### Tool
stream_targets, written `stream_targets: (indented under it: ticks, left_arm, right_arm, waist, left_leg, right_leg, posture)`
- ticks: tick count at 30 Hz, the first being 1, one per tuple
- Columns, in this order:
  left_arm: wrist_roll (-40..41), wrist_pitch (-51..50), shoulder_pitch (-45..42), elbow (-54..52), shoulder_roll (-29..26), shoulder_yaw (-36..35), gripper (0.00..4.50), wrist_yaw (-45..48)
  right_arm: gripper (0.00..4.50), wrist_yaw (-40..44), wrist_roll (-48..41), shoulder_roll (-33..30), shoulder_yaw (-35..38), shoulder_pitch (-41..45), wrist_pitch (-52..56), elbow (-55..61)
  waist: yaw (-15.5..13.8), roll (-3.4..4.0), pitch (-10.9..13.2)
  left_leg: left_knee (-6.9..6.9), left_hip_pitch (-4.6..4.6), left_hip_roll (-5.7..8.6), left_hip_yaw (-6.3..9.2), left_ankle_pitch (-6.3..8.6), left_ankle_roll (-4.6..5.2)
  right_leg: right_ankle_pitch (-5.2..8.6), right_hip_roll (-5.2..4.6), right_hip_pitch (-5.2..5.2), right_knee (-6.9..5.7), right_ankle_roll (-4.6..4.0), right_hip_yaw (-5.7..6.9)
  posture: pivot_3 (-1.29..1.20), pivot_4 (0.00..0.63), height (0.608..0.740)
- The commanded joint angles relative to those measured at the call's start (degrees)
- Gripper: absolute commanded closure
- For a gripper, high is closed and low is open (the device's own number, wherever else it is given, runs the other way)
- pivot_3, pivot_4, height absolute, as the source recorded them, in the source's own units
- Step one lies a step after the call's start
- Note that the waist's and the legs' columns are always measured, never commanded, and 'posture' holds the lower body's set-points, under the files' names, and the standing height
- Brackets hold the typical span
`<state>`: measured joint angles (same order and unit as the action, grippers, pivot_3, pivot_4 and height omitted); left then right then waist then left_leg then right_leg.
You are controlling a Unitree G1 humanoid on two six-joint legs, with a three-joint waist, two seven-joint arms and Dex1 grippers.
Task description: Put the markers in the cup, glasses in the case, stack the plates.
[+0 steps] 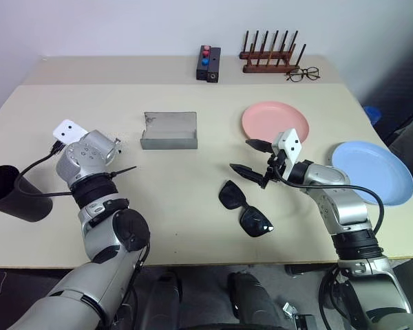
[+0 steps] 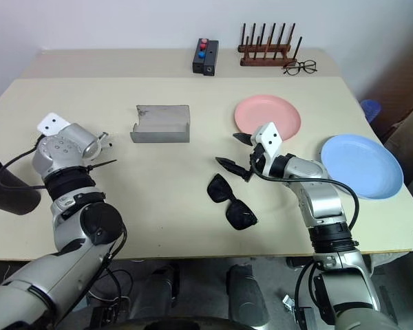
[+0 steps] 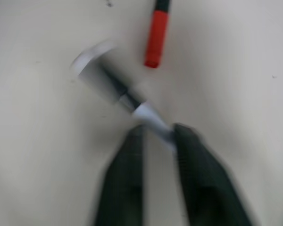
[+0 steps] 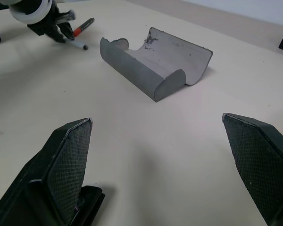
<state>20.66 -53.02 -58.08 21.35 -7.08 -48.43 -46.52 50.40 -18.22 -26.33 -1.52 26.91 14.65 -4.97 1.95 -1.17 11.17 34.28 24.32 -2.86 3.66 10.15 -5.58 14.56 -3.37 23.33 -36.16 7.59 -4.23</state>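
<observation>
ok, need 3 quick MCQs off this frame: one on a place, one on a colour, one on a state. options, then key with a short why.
1. Where do the sunglasses lie?
A. in the grey case
B. on the table, below the right gripper
C. on the pink plate

2. What colour is the plate nearest the table's right edge?
A. light blue
B. pink
C. black

3. What state is the left gripper in?
A. wide open over the cup
B. shut on nothing
C. shut on the white marker

Key:
1 B: they rest on the bare table just below the right gripper; the grey case stands open with nothing in it.
2 A: the light blue plate overhangs that edge; the pink plate sits further in.
3 C: in the left wrist view the left gripper pinches the white marker.
</observation>
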Motion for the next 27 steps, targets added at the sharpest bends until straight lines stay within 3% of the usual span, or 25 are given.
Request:
stream_targets:
  ticks: [1, 12, 20, 27]
  left_arm:
    - [0.22, -0.22, 0.34, 0.91, -0.36, 1.05, 4.09, -0.44]
    - [0.65, -1.56, 2.28, -1.10, 0.25, 3.03, 4.09, 0.00]
    - [1.54, -1.66, 1.25, -0.12, 0.84, 2.03, 0.35, -2.15]
    - [5.21, 0.04, -0.68, 2.63, 1.74, -3.22, 0.35, -6.55]
  right_arm:
    - [0.00, -0.28, -0.24, 0.03, 0.72, 0.47, -0.78, 1.26]
    - [0.00, -0.32, -0.36, -0.10, 0.62, 0.57, -0.67, 1.25]
    - [0.00, 0.10, -0.05, 0.08, 0.46, 1.16, -1.48, -0.08]
    - [0.00, -0.12, -0.04, 0.13, 0.32, 0.97, -1.30, 0.47]
  waist:
    - [0.09, 0.00, 0.00]
    - [0.13, 0.00, 0.00]
    - [0.60, 0.00, 0.00]
    - [0.43, 0.00, 0.00]
  left_leg:
    - [0.00, 0.00, 0.00, 0.00, 0.00, 0.00]
    - [-0.01, 0.00, 0.00, 0.00, -0.01, -0.01]
    - [-0.04, -0.01, 0.00, 0.00, -0.01, -0.01]
    - [-0.08, -0.04, 0.00, 0.00, -0.01, -0.02]
  right_leg:
    - [0.00, 0.00, 0.00, 0.00, 0.00, 0.00]
    - [-0.01, 0.00, 0.00, -0.01, 0.01, 0.00]
    - [-0.01, 0.00, 0.01, 0.01, 0.01, -0.01]
    - [0.00, 0.00, 0.00, 0.02, 0.02, -0.01]
  posture:
    - [0.00, 0.150, 0.740]
    - [0.00, 0.150, 0.740]
    - [0.00, 0.150, 0.740]
    - [0.00, 0.150, 0.740]
